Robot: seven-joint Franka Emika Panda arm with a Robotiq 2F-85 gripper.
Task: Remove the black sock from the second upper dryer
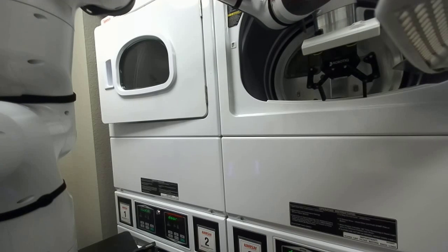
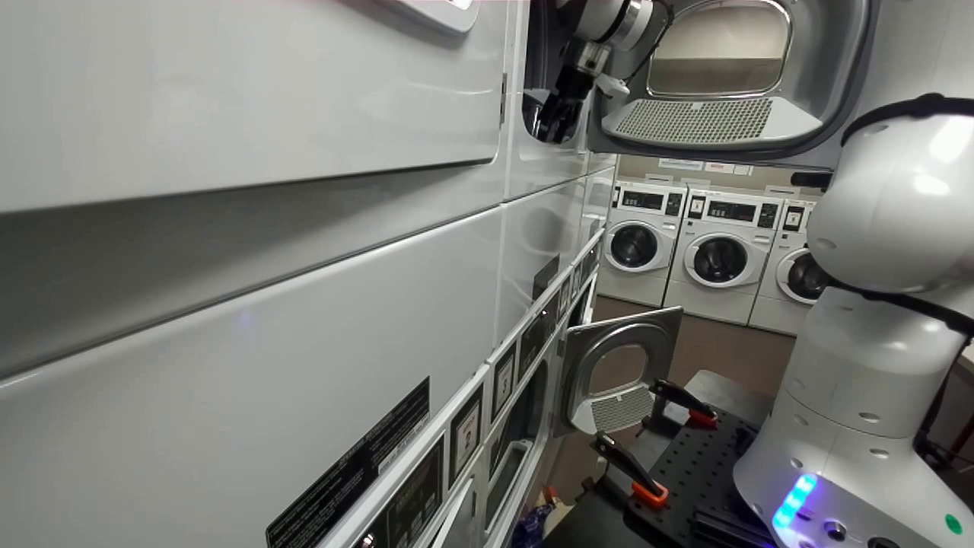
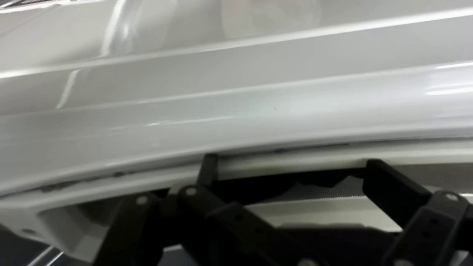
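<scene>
A beige wall (image 1: 82,150) shows at the far left of this laundry room, half covered by the robot's white arm (image 1: 35,140), which is cut off at that edge. Next comes a white dryer door (image 1: 189,52) with a small rounded window (image 1: 144,64) too dark to see through; below it the control panels (image 1: 161,224) are partly cut off along the bottom. To the right stands the second upper dryer (image 1: 336,121), its round port (image 1: 257,63) open, the top part masked by the arm's links. In that port hangs the black gripper (image 1: 344,95), pointing down near the lower edge; its fingers (image 3: 391,194) are spread well apart, though I can't tell whether the tips touch anything. In the wrist view a dark, ragged patch (image 3: 255,187) lies between them, its outline hard to make out; whether that's the black sock I can't say, so I can't place the sock for certain. Furthest right, the perforated panel (image 1: 421,38) of the open door (image 2: 833,46) hides part of the port's right side and runs out of sight at that corner.
</scene>
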